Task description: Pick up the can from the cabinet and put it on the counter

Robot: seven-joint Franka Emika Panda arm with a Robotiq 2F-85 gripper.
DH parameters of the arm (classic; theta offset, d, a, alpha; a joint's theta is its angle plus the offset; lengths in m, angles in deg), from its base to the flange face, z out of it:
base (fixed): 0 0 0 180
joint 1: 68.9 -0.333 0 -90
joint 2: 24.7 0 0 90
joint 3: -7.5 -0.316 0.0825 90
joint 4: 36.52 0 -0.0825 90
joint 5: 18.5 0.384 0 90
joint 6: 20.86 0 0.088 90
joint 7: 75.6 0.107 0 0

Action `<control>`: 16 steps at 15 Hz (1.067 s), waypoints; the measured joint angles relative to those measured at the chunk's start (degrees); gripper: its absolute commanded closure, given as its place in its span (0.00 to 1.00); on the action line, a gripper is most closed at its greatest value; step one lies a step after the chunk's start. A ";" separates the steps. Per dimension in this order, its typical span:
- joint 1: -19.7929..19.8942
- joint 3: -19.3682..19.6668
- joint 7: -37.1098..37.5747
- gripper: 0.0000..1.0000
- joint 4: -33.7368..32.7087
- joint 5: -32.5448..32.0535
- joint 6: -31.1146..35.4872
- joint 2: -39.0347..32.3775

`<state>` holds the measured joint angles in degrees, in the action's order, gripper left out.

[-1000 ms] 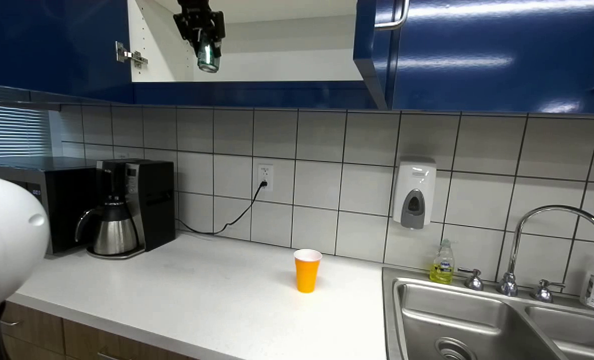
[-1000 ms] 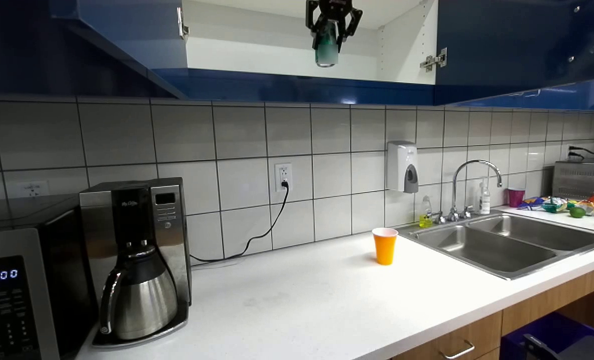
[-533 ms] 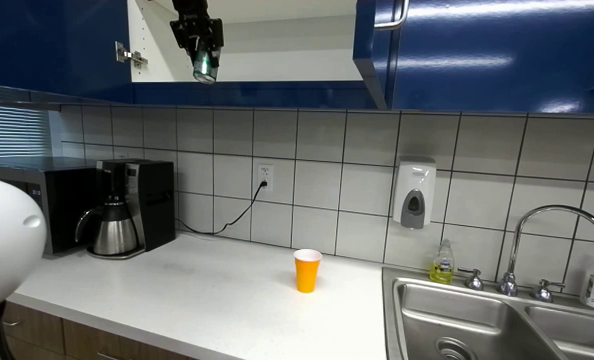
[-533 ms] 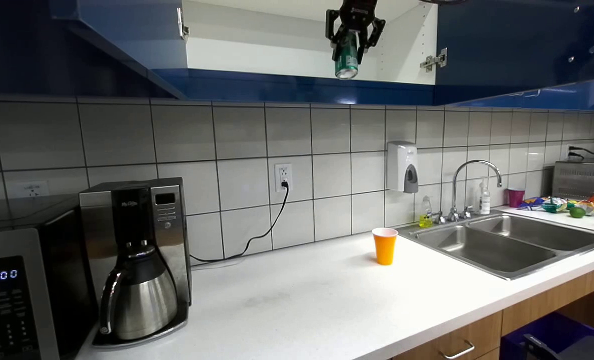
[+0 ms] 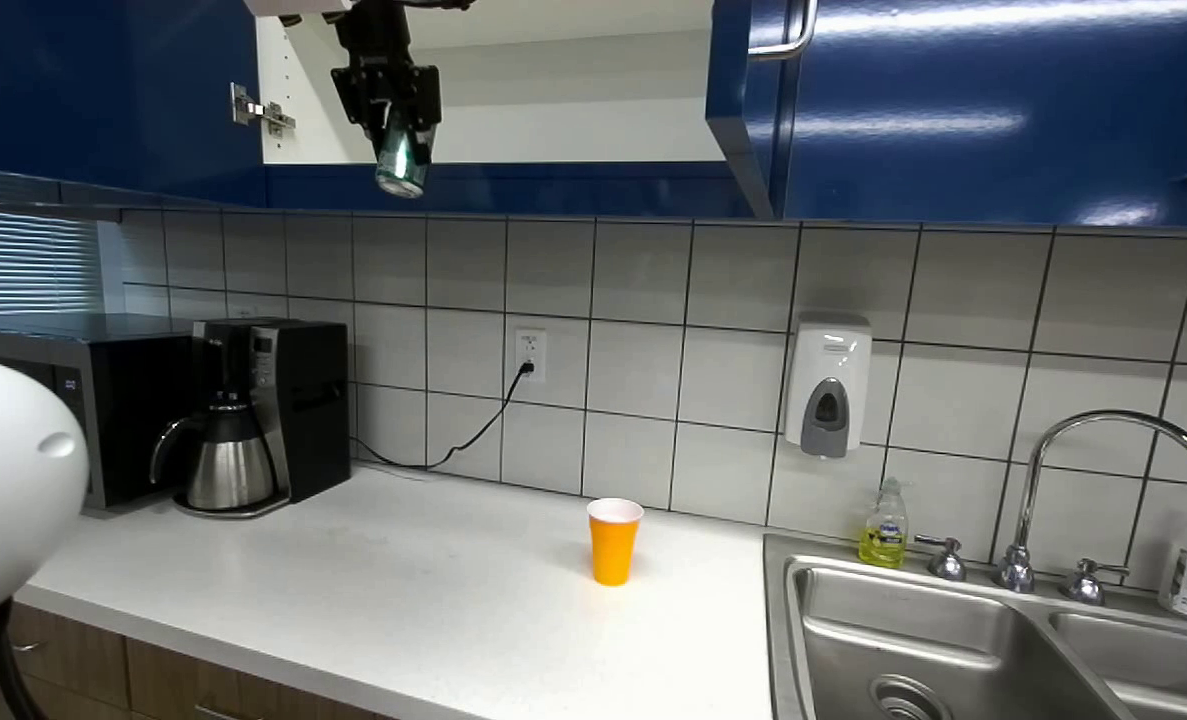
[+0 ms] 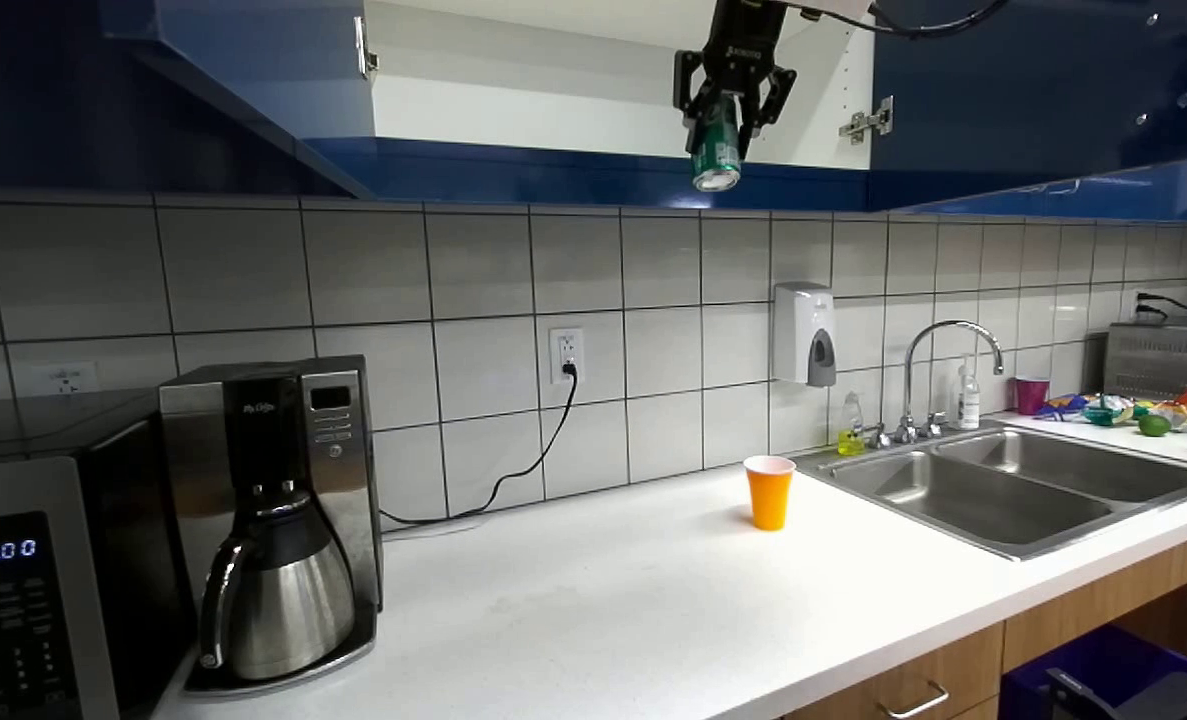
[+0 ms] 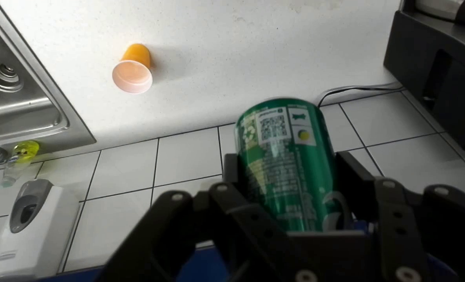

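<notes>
The green can [image 5: 400, 172] shows in both exterior views [image 6: 717, 158] and fills the middle of the wrist view [image 7: 281, 156]. My gripper [image 7: 285, 166] is shut on it, one finger on each side. In an exterior view my gripper [image 6: 723, 125] points down with the can slightly tilted, in front of the open cabinet [image 6: 553, 176]. The can's lower end overlaps the cabinet's blue lower edge [image 5: 553, 190] in the picture. The white counter [image 5: 383, 590] lies well below the can. The can's upper part is hidden between the fingers.
An orange cup [image 5: 613, 545] stands on the counter near the steel sink [image 5: 783, 600]. A coffee maker [image 6: 283, 520] and microwave [image 6: 53, 560] stand at the other end. Open cabinet doors [image 5: 743, 100] flank the opening. A soap dispenser [image 6: 804, 333] hangs on the tiled wall.
My gripper has moved down with the can in both exterior views, from in front of the cabinet's pale interior to its lower edge. It stays shut on the can. The cup has not moved.
</notes>
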<state>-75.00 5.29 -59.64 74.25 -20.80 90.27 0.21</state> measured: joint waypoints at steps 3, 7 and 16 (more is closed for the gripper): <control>0.25 0.00 -1.00 0.62 4.21 0.45 1.87 1.50; 0.47 0.05 -1.84 0.62 8.95 0.76 4.60 2.37; 0.65 0.05 -2.82 0.62 17.96 1.19 12.60 2.63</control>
<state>-74.35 5.34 -62.47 92.21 -19.61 102.87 2.84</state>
